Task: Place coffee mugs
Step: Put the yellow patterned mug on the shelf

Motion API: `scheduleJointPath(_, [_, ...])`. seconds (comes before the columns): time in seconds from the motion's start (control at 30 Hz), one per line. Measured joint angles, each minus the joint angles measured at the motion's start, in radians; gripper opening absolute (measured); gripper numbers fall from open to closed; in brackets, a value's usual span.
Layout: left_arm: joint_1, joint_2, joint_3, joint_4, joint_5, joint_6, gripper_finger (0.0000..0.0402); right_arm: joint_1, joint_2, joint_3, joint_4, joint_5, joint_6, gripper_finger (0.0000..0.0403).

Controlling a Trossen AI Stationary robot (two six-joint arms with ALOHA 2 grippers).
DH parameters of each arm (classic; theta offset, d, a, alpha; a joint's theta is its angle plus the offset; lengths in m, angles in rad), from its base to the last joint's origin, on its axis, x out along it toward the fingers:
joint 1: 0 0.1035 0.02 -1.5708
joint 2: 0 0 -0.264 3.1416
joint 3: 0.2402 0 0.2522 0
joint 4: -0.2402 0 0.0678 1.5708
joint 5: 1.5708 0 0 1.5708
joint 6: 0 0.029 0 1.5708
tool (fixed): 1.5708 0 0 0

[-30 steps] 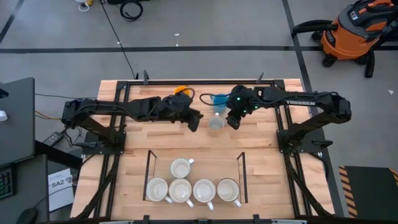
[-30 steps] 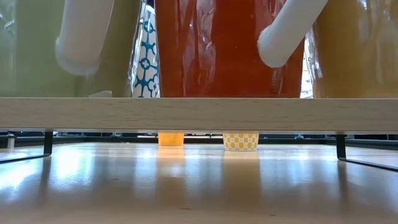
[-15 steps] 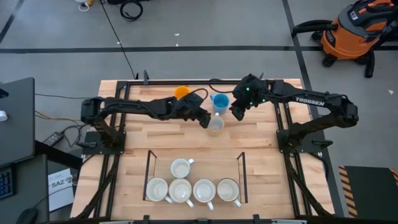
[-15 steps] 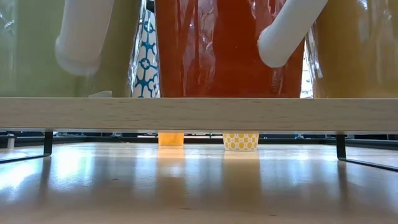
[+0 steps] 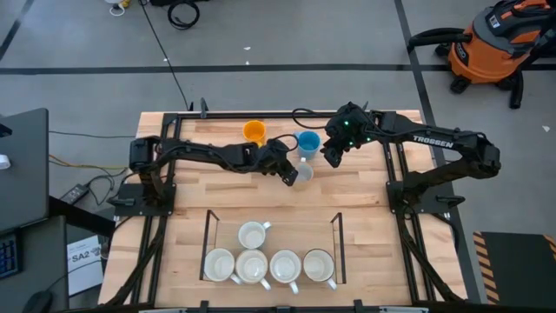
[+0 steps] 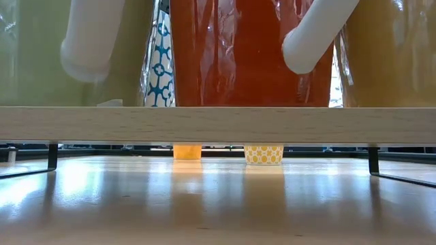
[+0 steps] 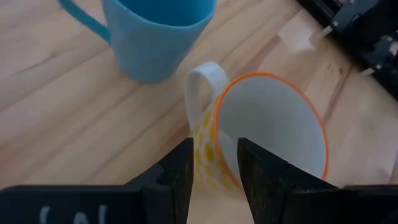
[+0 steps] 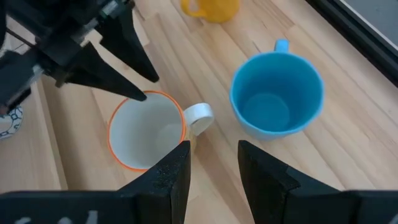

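A mug with an orange rim and yellow-patterned outside stands upright on its base, mid-table toward the far side. My left gripper is open at that mug, coming from the table's left. Its fingers straddle the wall next to the white handle. A blue mug and an orange-yellow mug stand just beyond it. My right gripper hovers open to the right of both mugs, holding nothing. My left gripper has one finger over the patterned mug's inside and the other finger outside its wall, close to the handle. It comes slanting down from the table's left. I cannot tell whether either finger touches the wall.
A black wire rack at the table's near side holds several mugs with white insides and coloured outsides. In the low view those mugs fill the foreground above a wooden board. Black frame rails run along the table's left, right and far edges.
My left gripper reached toward the table's right until its fingers stood at the patterned mug. My right gripper drew back from that mug toward the far right edge, then kept still. The mug stayed where it was.
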Motion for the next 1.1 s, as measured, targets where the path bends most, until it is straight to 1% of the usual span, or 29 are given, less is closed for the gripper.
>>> scheduleJointPath(0.2, [-0.002,0.018,0.000,-0.001,0.003,-0.014,0.0130,0.000,0.000,0.000,0.000,0.000,0.000,0.0139])
scheduleJointPath(0.53, [-0.001,0.020,0.001,-0.033,0.071,-0.005,0.0130,0.000,0.001,0.000,0.000,0.000,0.000,0.0139])
scheduleJointPath(0.63, [-0.001,0.020,0.001,-0.058,0.074,-0.005,0.0125,0.000,0.001,0.000,0.000,0.000,0.000,0.0139])
scheduleJointPath(0.73, [-0.001,0.020,0.001,-0.087,0.075,-0.002,0.0108,0.000,0.001,0.000,0.000,0.000,0.000,0.0139])
scheduleJointPath(0.87, [-0.001,0.022,0.000,-0.103,0.075,0.000,0.0073,0.000,0.001,0.000,0.000,0.000,0.000,0.0139])
scheduleJointPath(1.0, [-0.001,0.022,0.000,-0.105,0.076,0.065,0.0030,0.000,0.001,0.000,0.000,0.000,0.000,0.0139])
scheduleJointPath(1.1, [-0.001,0.022,-0.001,-0.098,0.076,0.118,0.0026,0.000,0.001,0.000,0.000,0.000,0.000,0.0139])
